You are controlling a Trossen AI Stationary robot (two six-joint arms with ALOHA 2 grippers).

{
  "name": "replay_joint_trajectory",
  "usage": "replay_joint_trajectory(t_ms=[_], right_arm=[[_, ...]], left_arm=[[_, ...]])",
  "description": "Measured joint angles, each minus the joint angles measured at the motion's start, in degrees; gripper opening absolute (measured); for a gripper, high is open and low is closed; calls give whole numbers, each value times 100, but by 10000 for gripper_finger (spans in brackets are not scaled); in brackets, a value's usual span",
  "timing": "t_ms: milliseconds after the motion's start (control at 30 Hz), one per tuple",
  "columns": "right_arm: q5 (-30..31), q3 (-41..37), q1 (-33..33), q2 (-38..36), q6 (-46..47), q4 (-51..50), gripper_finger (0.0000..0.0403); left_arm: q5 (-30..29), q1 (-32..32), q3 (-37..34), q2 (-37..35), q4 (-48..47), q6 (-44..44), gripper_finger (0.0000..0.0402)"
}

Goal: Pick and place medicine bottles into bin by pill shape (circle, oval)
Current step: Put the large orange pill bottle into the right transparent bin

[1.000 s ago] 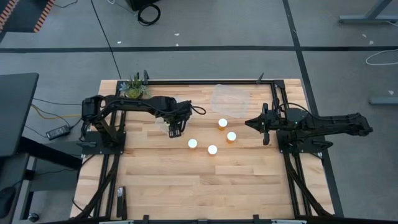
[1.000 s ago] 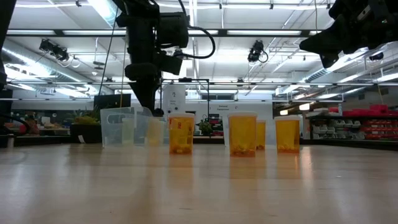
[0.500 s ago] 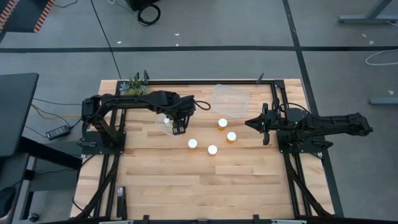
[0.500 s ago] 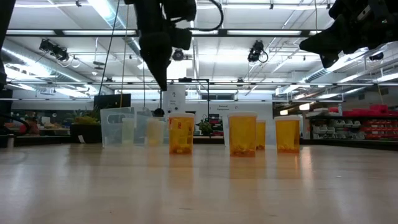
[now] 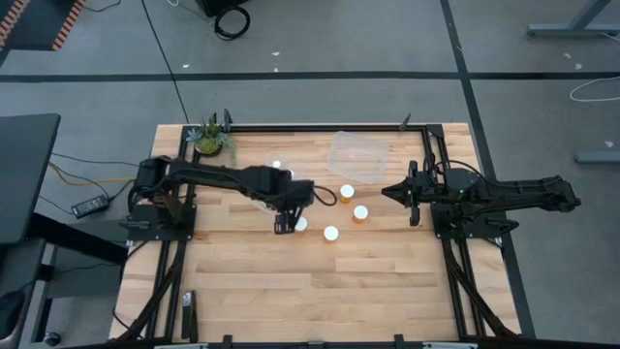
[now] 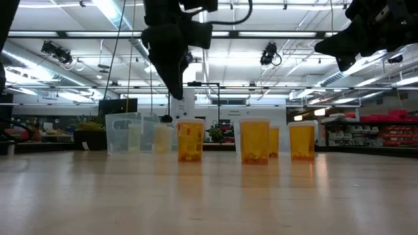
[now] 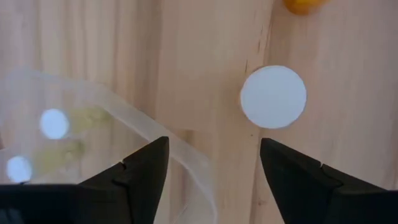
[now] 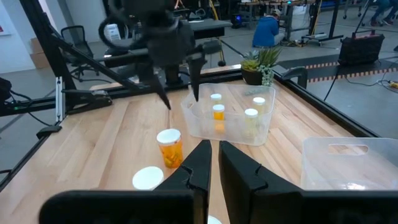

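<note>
Left pincer (image 5: 284, 225) hung open and empty over the worktop (image 5: 252, 281), beside the leftmost loose bottle (image 5: 301, 224). Three more bottles (image 5: 331, 233) stood right of it. Right pincer (image 5: 387, 192) waited far right, shut, holding nothing.

No text or labels can be read.

Pale wood table (image 5: 291, 271), seemingly clear-plastic bin (image 5: 360, 155)
</note>
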Motion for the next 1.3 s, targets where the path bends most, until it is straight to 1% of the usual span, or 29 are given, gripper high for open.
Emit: replay_joint_trajectory(t_ms=[367, 633, 767, 967, 1300], right_arm=[[0, 0, 0, 1, 0, 0, 37], [0, 0, 1, -1, -1, 0, 37], [-1, 0, 0, 0, -1, 0, 37], [0, 0, 0, -1, -1, 0, 37], [-1, 0, -1, 0, -1, 0, 37]], left_arm=[[69, -175, -2, 599, 79, -11, 290], [185, -240, -2, 684, 97, -34, 324], [179, -232, -2, 684, -56, -88, 335], [363, -267, -2, 684, -73, -147, 337], [330, -454, -2, 680, 95, -83, 337]])
